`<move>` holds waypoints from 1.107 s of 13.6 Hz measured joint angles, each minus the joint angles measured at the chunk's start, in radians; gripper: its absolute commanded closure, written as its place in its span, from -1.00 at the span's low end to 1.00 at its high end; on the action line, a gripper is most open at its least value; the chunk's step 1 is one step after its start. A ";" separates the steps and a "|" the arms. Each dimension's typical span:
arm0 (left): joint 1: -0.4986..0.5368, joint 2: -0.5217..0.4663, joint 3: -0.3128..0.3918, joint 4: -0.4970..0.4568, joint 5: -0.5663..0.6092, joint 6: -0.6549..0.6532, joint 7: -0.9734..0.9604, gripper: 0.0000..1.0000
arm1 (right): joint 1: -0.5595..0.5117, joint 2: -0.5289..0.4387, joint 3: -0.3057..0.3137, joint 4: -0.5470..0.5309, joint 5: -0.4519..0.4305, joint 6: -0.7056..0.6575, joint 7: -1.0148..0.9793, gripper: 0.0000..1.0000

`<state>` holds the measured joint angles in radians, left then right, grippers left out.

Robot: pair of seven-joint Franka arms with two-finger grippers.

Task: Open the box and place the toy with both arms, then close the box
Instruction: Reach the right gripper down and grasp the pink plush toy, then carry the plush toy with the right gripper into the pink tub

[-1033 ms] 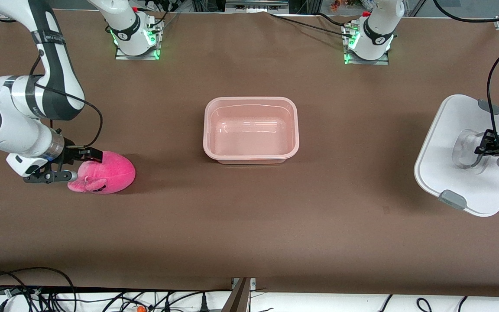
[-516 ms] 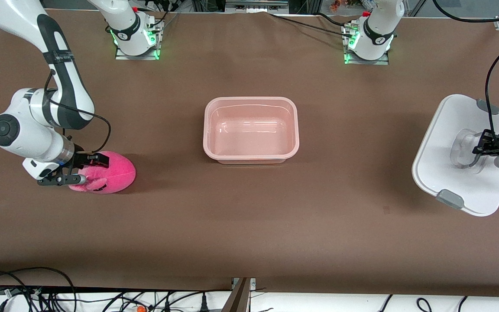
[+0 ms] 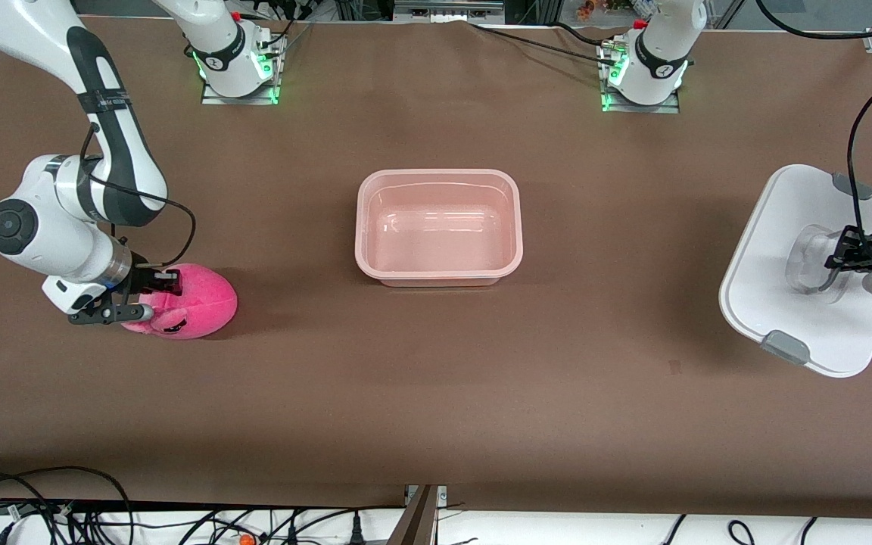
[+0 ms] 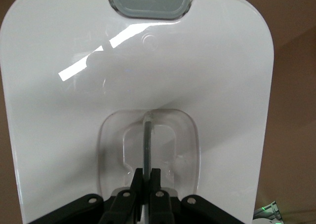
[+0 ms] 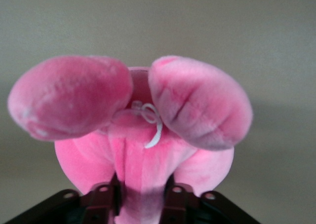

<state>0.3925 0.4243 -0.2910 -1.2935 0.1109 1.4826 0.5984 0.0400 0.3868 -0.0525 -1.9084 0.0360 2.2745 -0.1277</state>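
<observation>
We find the box [image 3: 438,227] open and empty at mid-table; opening is done. Toward the right arm's end from the box, the toy [image 3: 192,303] sits on the table, the right gripper [image 3: 142,297] pinched onto it, not yet lifted. Toward the left arm's end, the left gripper [image 3: 845,253] clamps the lid [image 3: 784,318] by its handle [image 4: 148,155]; placing and closing remain.
</observation>
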 measured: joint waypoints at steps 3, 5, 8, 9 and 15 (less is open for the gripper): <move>-0.003 0.000 -0.001 0.000 0.000 0.000 0.000 1.00 | 0.000 -0.002 0.000 0.031 0.000 -0.035 -0.036 1.00; -0.004 0.000 -0.003 0.000 0.000 0.000 0.000 1.00 | 0.000 -0.004 0.000 0.071 0.000 -0.092 -0.046 1.00; -0.004 0.000 -0.004 0.000 0.000 0.000 0.000 1.00 | 0.001 -0.027 0.015 0.105 0.000 -0.170 -0.053 1.00; -0.004 0.000 -0.005 0.000 0.000 0.000 0.000 1.00 | 0.001 -0.038 0.032 0.118 0.000 -0.198 -0.058 1.00; -0.004 0.000 -0.005 0.000 0.000 0.000 0.000 1.00 | 0.103 -0.063 0.132 0.279 0.000 -0.469 -0.090 1.00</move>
<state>0.3884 0.4242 -0.2959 -1.2935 0.1108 1.4824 0.5984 0.1427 0.3234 0.0798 -1.6298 0.0360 1.8059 -0.2173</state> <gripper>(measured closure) 0.925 0.907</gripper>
